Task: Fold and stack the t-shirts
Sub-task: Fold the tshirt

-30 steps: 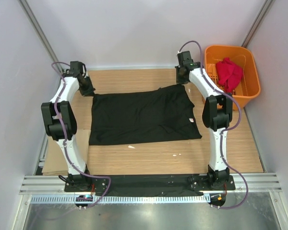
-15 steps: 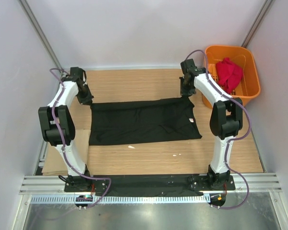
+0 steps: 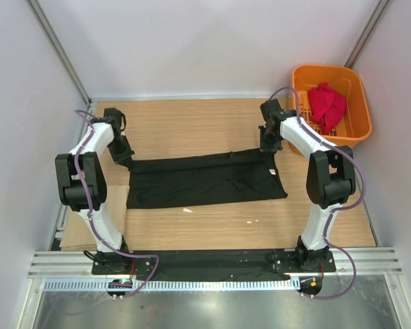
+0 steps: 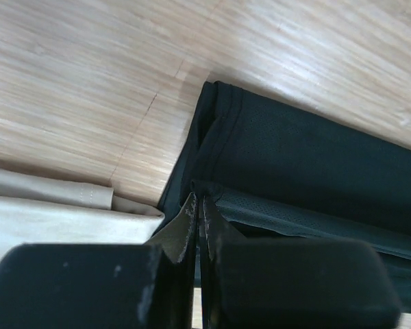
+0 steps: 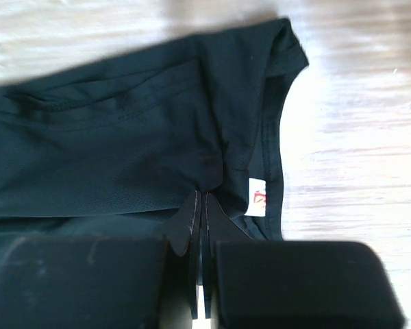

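**A:** Pale wood-grain table (image 3: 192,120), matte black t-shirt (image 3: 205,179) folded into a long strip mid-table?

**B:** Yep, left gripper (image 4: 197,205) and right gripper (image 5: 200,199) each pinch its fine-mesh edge; red t-shirt (image 3: 327,104) crumpled in the orange basket (image 3: 356,116).

Left arm (image 3: 94,139) extended forward, jaws clamped; right arm (image 3: 301,137) same

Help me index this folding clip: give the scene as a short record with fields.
black t-shirt: on the table, partly folded, pinched at both far corners
left end effector: shut on black t-shirt, far-left corner
right end effector: shut on black t-shirt, beside the white label
red t-shirt: crumpled in orange basket, far right
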You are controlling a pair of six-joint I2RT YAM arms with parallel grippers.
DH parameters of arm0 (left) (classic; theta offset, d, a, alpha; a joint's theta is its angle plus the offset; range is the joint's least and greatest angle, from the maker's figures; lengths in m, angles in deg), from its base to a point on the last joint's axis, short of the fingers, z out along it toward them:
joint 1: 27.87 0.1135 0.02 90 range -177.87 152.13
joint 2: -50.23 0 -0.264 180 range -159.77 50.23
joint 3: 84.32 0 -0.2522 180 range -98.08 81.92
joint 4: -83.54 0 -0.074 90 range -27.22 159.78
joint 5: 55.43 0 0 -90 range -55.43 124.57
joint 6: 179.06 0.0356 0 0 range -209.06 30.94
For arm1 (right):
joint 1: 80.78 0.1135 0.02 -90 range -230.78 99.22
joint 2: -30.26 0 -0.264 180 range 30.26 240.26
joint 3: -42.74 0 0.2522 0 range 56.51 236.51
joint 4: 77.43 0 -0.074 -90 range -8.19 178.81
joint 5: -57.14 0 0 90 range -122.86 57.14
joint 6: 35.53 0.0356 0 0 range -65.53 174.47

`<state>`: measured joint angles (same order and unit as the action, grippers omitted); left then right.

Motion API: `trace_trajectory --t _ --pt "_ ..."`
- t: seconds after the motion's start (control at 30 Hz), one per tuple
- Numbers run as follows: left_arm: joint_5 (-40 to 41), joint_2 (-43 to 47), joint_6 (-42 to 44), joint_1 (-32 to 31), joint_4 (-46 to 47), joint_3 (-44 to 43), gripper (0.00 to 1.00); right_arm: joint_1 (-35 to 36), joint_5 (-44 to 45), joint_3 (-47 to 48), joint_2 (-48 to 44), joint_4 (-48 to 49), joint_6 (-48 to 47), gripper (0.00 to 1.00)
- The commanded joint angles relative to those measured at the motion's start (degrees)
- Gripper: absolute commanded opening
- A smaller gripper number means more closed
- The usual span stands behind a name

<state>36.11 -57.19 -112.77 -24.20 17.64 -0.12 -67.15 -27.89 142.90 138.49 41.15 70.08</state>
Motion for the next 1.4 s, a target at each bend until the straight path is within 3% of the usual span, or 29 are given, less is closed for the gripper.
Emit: trace_trajectory --t 0.0,0.27,0.57,0.6,0.63,0.7,0.73,0.77,0.8,0.83,0.9,0.97,1.13,1.23,1.37 --pt "1.6 3.4 -0.8 0.0 -0.9 1.0 0.0 -0.3 1.4 -1.5 -4.4 1.0 0.1 0.01" --pt "2.1 8.6 -2.0 -0.1 -0.9 5.0 0.0 -0.3 2.5 -4.1 -6.2 1.6 -1.0 0.01" --pt "1.2 8.0 -4.0 -0.4 1.9 10.1 0.0 -0.3 1.7 -6.4 -5.3 3.3 -1.1 0.01" --pt "1.1 7.9 -4.1 -0.4 1.6 10.1 0.01 -0.3 1.8 -6.5 -5.0 3.0 -1.0 0.01" --pt "1.0 7.8 -4.2 -0.6 1.2 10.1 0.07 -0.3 2.1 -6.5 -5.0 2.7 -0.9 0.01" --pt "2.9 9.4 -4.5 -0.5 -1.1 10.1 0.19 -0.4 3.9 -5.8 -5.6 -1.5 0.4 0.16" --pt "3.7 10.9 -4.9 -0.5 -2.2 10.1 0.32 -0.4 4.9 -5.3 -6.4 -3.7 1.0 0.23" --pt "4.1 12.8 -5.5 -0.4 -3.0 10.5 0.37 -0.2 4.9 -6.0 -8.3 -5.8 1.6 0.3" --pt "4.0 18.2 -5.8 -0.6 -3.1 11.2 0.43 0.0 4.3 -7.4 -13.5 -5.2 3.4 0.43" --pt "3.9 20.8 -7.1 -0.5 -2.6 12.9 0.55 -0.1 2.9 -11.2 -16.7 -1.1 4.3 0.5" --pt "2.5 26.8 -7.8 -0.5 1.4 14.5 0.6 0.0 -0.2 -14.5 -22.0 4.7 6.4 0.64" --pt "-0.4 27.6 -9.0 -0.8 3.9 15.2 0.55 0.0 -2.4 -14.9 -21.3 9.2 7.1 0.65" --pt "-7.1 18.5 -9.3 -5.0 5.5 10.3 0.38 3.0 -8.8 -8.4 -11.3 10.7 7.9 0.63" --pt "-8.9 13.8 -8.4 -6.8 6.5 9.4 0.31 5.5 -11.1 -4.6 -6.7 11.8 9.9 0.55" --pt "-7.3 10.9 -6.9 -6.9 6.3 10.0 0.27 8.1 -13.8 -0.9 -2.9 12.2 11.8 0.34"
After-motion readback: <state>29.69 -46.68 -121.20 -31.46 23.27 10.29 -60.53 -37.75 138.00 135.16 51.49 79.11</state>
